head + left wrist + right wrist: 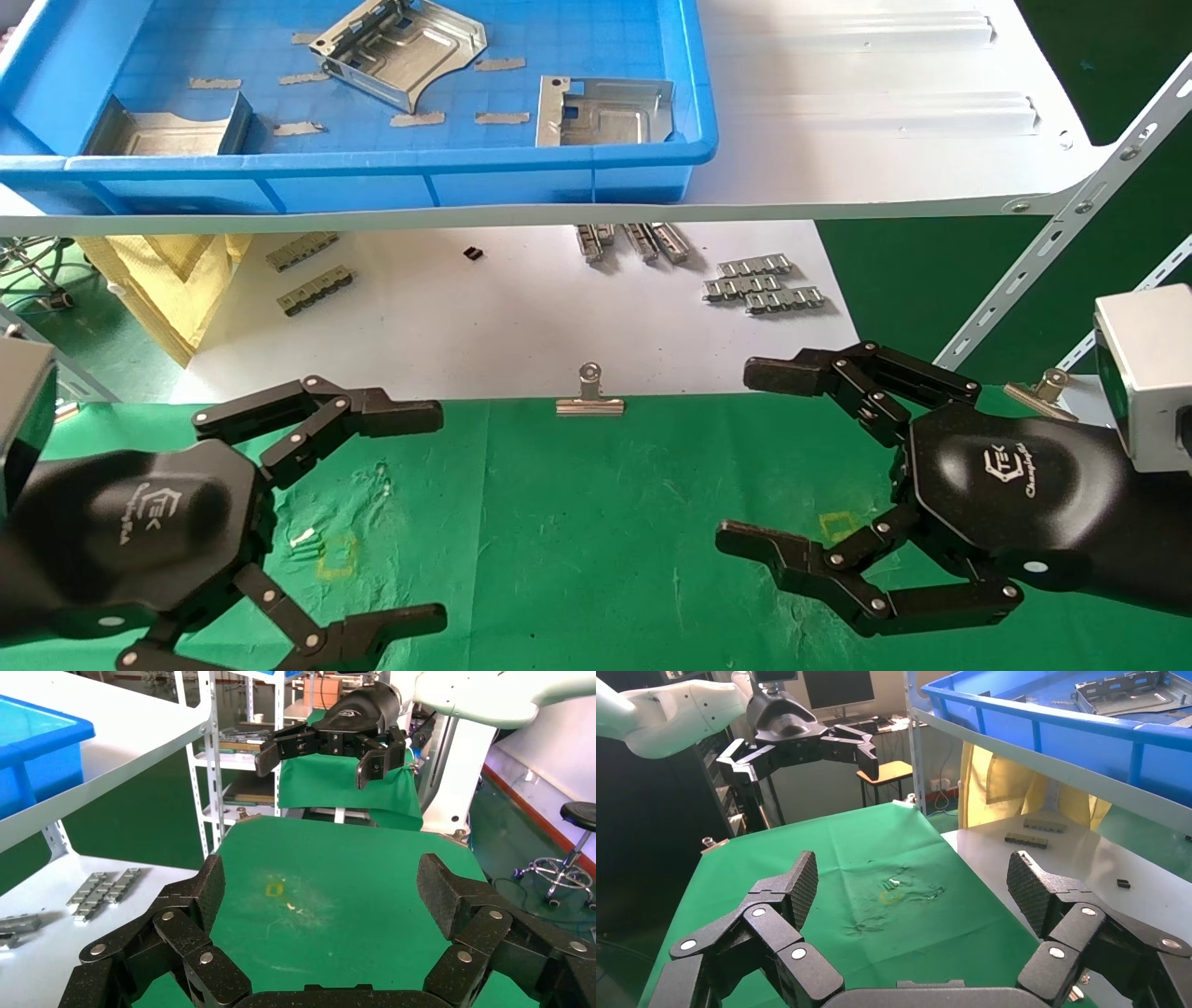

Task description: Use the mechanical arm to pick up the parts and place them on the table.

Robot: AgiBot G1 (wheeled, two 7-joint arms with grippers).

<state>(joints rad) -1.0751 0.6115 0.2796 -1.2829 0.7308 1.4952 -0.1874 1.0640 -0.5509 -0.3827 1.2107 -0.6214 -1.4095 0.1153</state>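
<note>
- the left claw (410, 517), a glossy black jointed robot hand with a white logo on its back, hovers over the left part of the worktop (596, 522), a wide flat surface under wrinkled bright green cloth; its fingers are spread wide and nothing is between them.
- the right claw (773, 466), a matching black hand on a silver box-shaped wrist, hovers over the right part of the same green cloth, fingers likewise spread and empty.
- the two claws face each other across the cloth, well apart; in the left wrist view the right claw (320, 762) shows farther off above the cloth's far edge.
- three silver stamped sheet-metal parts lie in a blue plastic tray (372, 168) on a white shelf board (885, 130) above and behind the worktop: one part (400, 47) tilted near the tray's back, one part (605, 112) flat near its right wall, one part (172, 126) at its left front.
- none of the parts is on the green cloth.
- small yellow square marks (337, 557) show on the cloth, one near each claw.
- a silver binder clip (589, 396) grips the cloth's far edge between the two claws; another sits at the right edge by the right wrist.
- small grey ridged connector strips (764, 284) lie on the white surface below the shelf.
</note>
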